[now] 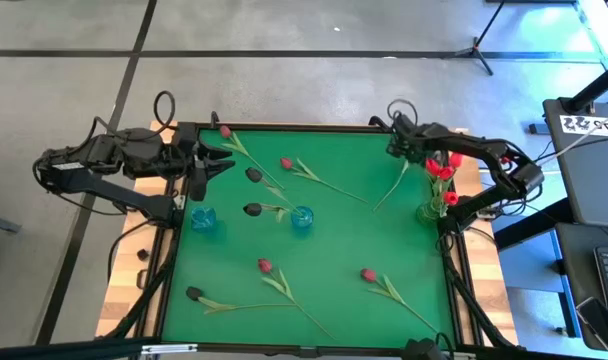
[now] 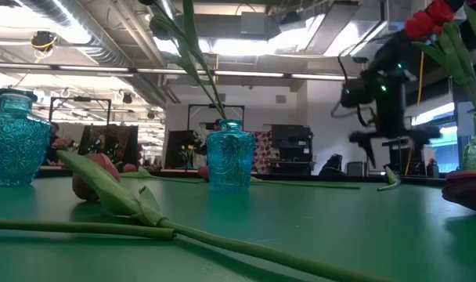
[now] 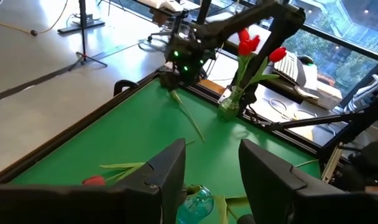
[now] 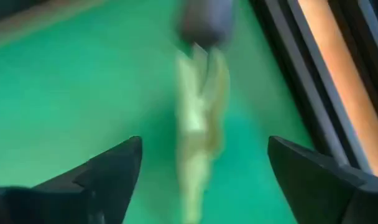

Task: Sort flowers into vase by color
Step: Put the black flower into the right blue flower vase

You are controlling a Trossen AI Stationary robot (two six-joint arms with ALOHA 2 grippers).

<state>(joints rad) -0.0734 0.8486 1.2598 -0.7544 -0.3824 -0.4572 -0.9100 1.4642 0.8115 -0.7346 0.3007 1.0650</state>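
Note:
My right gripper [image 1: 397, 148] [image 4: 201, 180] is open near the table's far right corner, over a black-headed tulip [image 4: 202, 93] that lies flat on the green table. Its fingers stand on either side of the leaves without touching them. That tulip's stem [image 1: 389, 188] runs toward the table's middle. A green vase [image 1: 430, 211] at the right edge holds red tulips [image 1: 440, 166]. One blue vase [image 1: 302, 218] holds two black tulips [image 1: 252, 209]; the other blue vase [image 1: 204, 220] shows no flower. My left gripper [image 1: 220, 165] [image 3: 211, 180] waits open at the far left.
Loose tulips lie on the table: red ones at the far left [image 1: 226, 131], far middle [image 1: 286, 162], near middle [image 1: 264, 265] and near right [image 1: 367, 274], a black one at the near left [image 1: 192, 294]. A raised rim [image 1: 314, 126] borders the table.

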